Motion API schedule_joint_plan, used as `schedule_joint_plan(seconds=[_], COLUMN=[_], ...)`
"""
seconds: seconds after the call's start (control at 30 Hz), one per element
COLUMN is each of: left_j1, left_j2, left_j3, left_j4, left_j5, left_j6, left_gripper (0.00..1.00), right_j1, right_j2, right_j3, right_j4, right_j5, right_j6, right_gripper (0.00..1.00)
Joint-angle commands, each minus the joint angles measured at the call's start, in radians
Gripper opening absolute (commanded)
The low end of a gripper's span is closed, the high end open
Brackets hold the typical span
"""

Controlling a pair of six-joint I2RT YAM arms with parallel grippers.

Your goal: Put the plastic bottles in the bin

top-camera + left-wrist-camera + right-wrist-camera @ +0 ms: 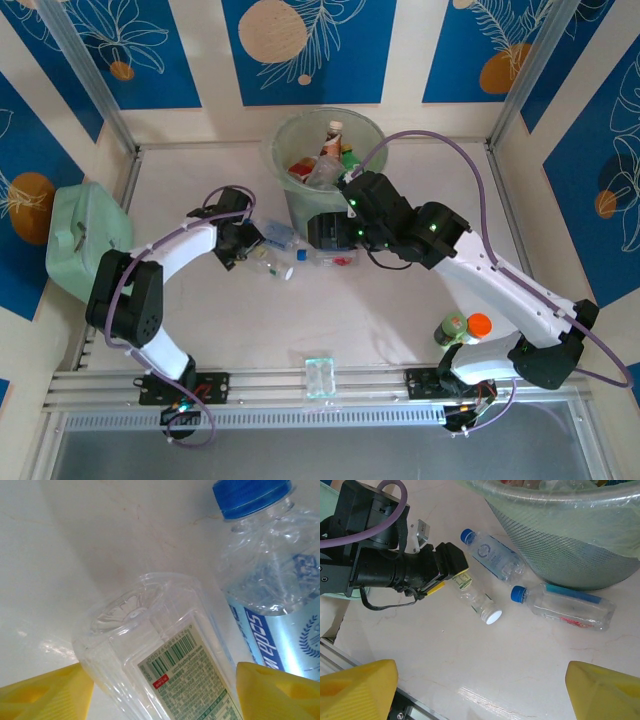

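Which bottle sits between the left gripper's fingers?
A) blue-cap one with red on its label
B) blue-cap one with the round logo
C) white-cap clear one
C: the left gripper has its yellow fingers on either side of the base end of the white-cap bottle.

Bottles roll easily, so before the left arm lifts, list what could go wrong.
1. The left gripper straddles the white-capped bottle toward its base end, off-centre; it may tip or slip out.
2. The blue-capped bottle lies close beside; a finger could knock it rolling.
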Motion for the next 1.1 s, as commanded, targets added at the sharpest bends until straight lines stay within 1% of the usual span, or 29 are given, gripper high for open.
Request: schedule_joint_plan(seconds=[0.0,0.47,0.57,0.67,0.77,0.93,1.07], left_j1=[-0.007,-0.006,-0.008,-0.01,-0.01,-0.009,-0.009], left_j2=[-0.002,0.033,0.009,-0.034,-0.04,-0.035,-0.011], left_j3=[-0.021,0.002,0.001,-0.01,-0.006,-0.018,-0.03], left_j4=[-0.065,-0.05,-0.058,-0.062,-0.08,-0.067,-0.056], left_j5=[-0.03,-0.04,-0.028,-0.05,-0.064,-0.054,-0.052], left_j6=[0.031,0.029,0.027,0.033,0.035,0.028,0.022], left_gripper=[0.77,0.84,0.85,0.88,0.89,0.89,0.86], right_j1=[0.008,0.031,0.034,0.035,0.036,0.045,0.046], right_j2=[0.009,0.043,0.053,0.056,0.063,0.069,0.064], right_j3=[0.029,0.064,0.071,0.072,0.072,0.074,0.065], right_j4=[0.003,-0.014,-0.016,-0.014,-0.011,-0.012,-0.017], right_j5=[-0.012,-0.011,-0.011,-0.012,-0.014,-0.009,-0.002], right_j6=[-0.003,-0.015,-0.018,-0.021,-0.022,-0.023,-0.02], right_gripper=[0.88,0.89,0.89,0.89,0.9,0.89,0.9])
